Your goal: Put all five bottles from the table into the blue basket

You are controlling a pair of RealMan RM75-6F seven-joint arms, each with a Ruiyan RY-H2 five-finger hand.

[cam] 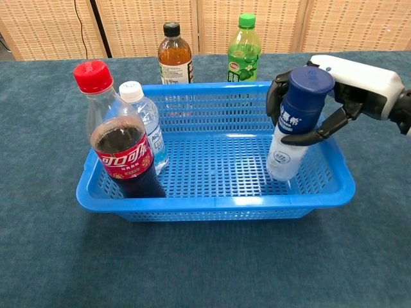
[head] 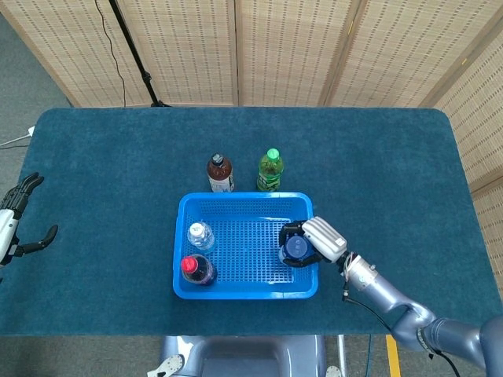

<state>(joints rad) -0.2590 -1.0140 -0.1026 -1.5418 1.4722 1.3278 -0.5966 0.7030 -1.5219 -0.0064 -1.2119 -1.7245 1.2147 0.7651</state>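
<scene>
1. Fingers (cam: 321,130) of the right hand (cam: 343,86) wrap around the upper, dark blue part of the white bottle (cam: 294,125), black digits curling round its front and sides just below the cap.
2. That bottle stands inside the blue basket (cam: 321,192) at its right end, close to the right wall; its long axis is near upright, cap up and leaning slightly toward the hand, its white base down at the mesh floor. Whether the base fully rests on the floor I cannot tell.
3. From the head view the same bottle (head: 296,248) shows as a blue cap seen from above, with the right hand (head: 314,242) reaching over the basket's (head: 236,292) right rim.
4. Two more bottles stand upright in the basket's left end: a cola bottle (cam: 120,138) with a red cap at the near corner, and a small clear water bottle (cam: 146,127) just behind it.
5. Outside, just beyond the far wall, a brown tea bottle (cam: 174,56) and a green bottle (cam: 243,50) stand upright on the table (cam: 51,256), apart from each other.
6. Far off at the table's left edge, the left hand (head: 14,224) holds nothing, its fingers spread apart.
</scene>
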